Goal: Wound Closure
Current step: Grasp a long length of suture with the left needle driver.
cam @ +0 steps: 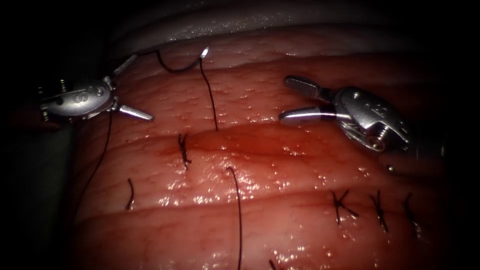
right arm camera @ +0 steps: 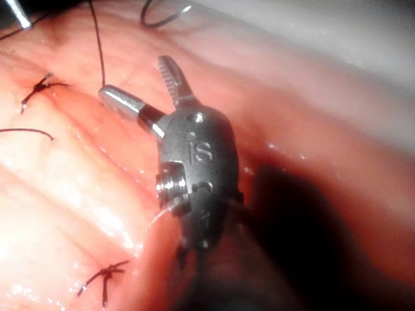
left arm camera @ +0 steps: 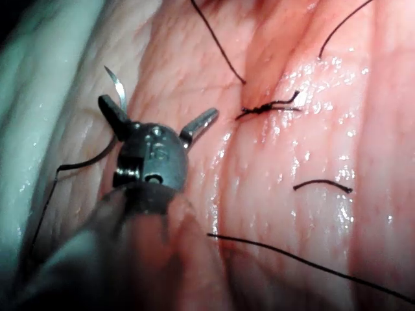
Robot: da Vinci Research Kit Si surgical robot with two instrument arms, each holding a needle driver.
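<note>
Both tools hover over the tissue (cam: 280, 230) with nothing in their jaws. My left tool (cam: 142, 88) (left arm camera: 159, 107) is open at the left. My right tool (cam: 284, 99) (right arm camera: 134, 76) is open at the right. The curved needle (cam: 176, 67) (left arm camera: 117, 83) (right arm camera: 162, 19) lies free on the far edge of the tissue, not in it, just beyond the left tool's upper jaw. Its thread (cam: 209, 92) (right arm camera: 97, 45) runs down into the cut (cam: 250, 142). A second strand (cam: 238, 215) leaves the tissue below the cut. A knotted stitch (cam: 183, 150) (left arm camera: 266, 107) (right arm camera: 39, 87) crosses the cut's left part.
Red fluid (cam: 260, 146) lines the cut. Three tied stitches (cam: 342, 205) sit in a row at the lower right. A short cut thread end (cam: 131, 195) (left arm camera: 322, 185) lies at the lower left. A thread strand (cam: 97, 160) hangs below the left tool. A pale rim (cam: 210, 25) borders the far side.
</note>
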